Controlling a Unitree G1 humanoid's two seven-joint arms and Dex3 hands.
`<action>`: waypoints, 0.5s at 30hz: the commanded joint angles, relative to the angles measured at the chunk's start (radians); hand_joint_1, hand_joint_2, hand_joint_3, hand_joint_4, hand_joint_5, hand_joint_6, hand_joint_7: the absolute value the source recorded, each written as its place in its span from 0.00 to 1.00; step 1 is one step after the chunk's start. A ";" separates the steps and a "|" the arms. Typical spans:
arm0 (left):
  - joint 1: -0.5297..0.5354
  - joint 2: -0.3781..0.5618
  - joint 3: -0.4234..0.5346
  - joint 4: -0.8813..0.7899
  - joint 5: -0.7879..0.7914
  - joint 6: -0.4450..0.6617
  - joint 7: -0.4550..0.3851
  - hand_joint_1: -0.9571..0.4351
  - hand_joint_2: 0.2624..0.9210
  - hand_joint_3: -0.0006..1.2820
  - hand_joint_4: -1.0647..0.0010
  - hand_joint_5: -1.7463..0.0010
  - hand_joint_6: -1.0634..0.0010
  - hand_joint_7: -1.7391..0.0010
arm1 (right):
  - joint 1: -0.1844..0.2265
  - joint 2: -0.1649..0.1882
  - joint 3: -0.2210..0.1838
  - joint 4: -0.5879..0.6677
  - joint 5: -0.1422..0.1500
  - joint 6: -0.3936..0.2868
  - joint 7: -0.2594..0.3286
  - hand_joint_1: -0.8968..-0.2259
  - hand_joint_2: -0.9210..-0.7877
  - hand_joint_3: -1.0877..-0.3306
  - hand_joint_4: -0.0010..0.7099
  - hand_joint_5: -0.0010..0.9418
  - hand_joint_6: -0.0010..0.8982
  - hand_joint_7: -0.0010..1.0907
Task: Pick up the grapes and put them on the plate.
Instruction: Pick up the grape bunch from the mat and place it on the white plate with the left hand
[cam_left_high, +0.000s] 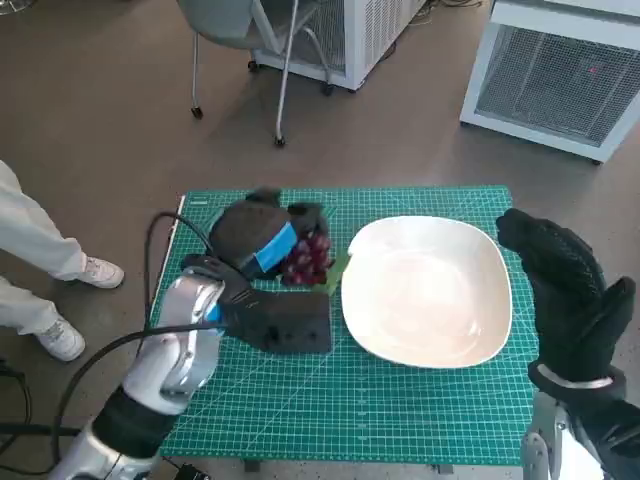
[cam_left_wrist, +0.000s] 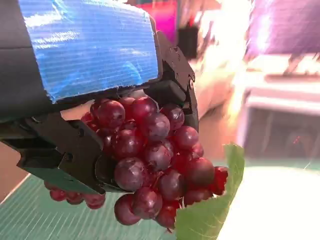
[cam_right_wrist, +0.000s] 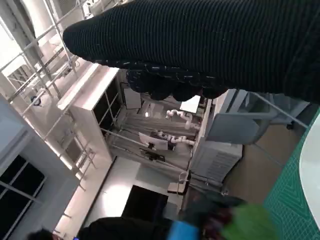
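A bunch of dark red grapes (cam_left_high: 307, 258) with a green leaf (cam_left_high: 337, 268) is gripped by my left hand (cam_left_high: 258, 240) over the green mat, just left of the white plate (cam_left_high: 430, 290). The left wrist view shows the grapes (cam_left_wrist: 150, 160) packed between the black fingers (cam_left_wrist: 65, 155), with the leaf (cam_left_wrist: 215, 210) hanging toward the plate (cam_left_wrist: 280, 205). My right hand (cam_left_high: 570, 290), in its black glove, is raised at the plate's right edge with its fingers spread, holding nothing. In the right wrist view the glove (cam_right_wrist: 210, 45) fills the top, and the blurred grapes (cam_right_wrist: 220, 220) show far off.
The green cutting mat (cam_left_high: 400, 420) covers the small table. A person's white-trousered legs and shoes (cam_left_high: 60, 290) are at the left. A chair (cam_left_high: 270, 50) and white cabinets (cam_left_high: 560, 70) stand behind the table. A black cable (cam_left_high: 150, 270) loops beside my left arm.
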 joint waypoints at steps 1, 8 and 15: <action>0.010 0.001 0.028 -0.042 -0.011 -0.020 -0.006 0.69 0.99 0.05 0.38 0.27 0.35 0.41 | 0.006 0.004 0.003 0.013 -0.007 0.000 -0.001 0.56 0.00 0.74 0.65 0.00 0.23 0.42; -0.005 -0.002 0.032 -0.045 -0.009 -0.067 -0.004 0.69 1.00 0.06 0.40 0.30 0.39 0.33 | 0.015 0.007 0.003 0.000 -0.013 0.000 -0.013 0.57 0.00 0.73 0.65 0.00 0.23 0.42; -0.043 -0.040 0.004 -0.025 0.005 -0.080 -0.026 0.69 0.96 0.09 0.39 0.24 0.37 0.42 | 0.022 0.011 0.002 -0.008 -0.013 0.004 -0.021 0.57 0.00 0.73 0.65 0.00 0.23 0.42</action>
